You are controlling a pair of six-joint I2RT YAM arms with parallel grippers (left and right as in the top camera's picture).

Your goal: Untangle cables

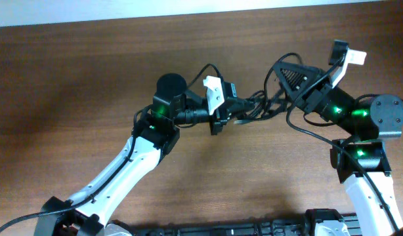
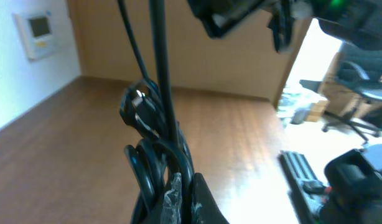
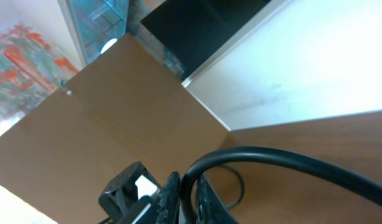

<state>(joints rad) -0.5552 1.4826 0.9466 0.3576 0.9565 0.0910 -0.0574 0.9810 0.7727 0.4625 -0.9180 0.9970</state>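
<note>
Mid-worktop, both arms raised: my left fingers [image 1: 222,113] and right fingers [image 1: 288,84] hold the cables [image 1: 257,108] strung between them, above the brown worktop [image 1: 90,78]. The left fingers [image 2: 178,202] are clamped on a bunch of black strands [image 2: 157,124] that rises from the grip in tight loops. The right fingers [image 3: 175,199] are closed on one thicker loop [image 3: 272,158] that arcs away to the right.

Holding the bundle from two sides and off the surface looks meant to let the strands hang apart, so that the knot can be drawn open. It appears still tangled, so the task seems far from done.

Room is good to the left and on the near side, where the wood lies bare. The far edge of the worktop runs close behind my right arm, so any pull seems better made sideways or toward the near side than backward.
</note>
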